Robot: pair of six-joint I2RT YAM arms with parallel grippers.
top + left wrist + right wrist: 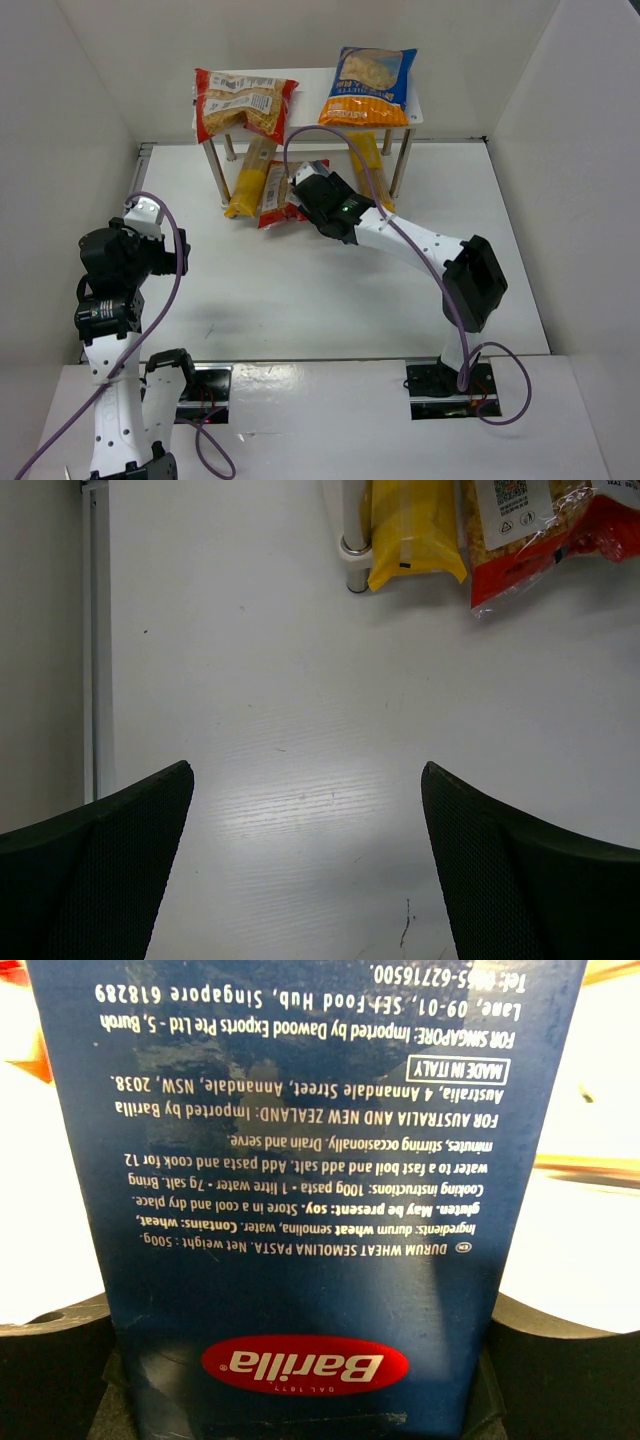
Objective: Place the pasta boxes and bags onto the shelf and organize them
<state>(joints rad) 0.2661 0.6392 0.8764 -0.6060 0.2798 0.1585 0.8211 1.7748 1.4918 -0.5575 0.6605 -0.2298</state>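
Note:
The white shelf stands at the back. A clear red-edged bag lies on its left half and the orange-and-blue bag on its right half. Two long yellow bags lie on the table under it. A second red-edged bag lies on the table by the shelf's front. My right gripper reaches over this bag and is shut on the dark blue Barilla box, which fills the right wrist view. My left gripper is open and empty over bare table at the left.
White walls close in the table on the left, right and back. A metal shelf leg stands ahead of the left gripper, with a yellow bag and the red-edged bag beside it. A purple cable loops over the right arm.

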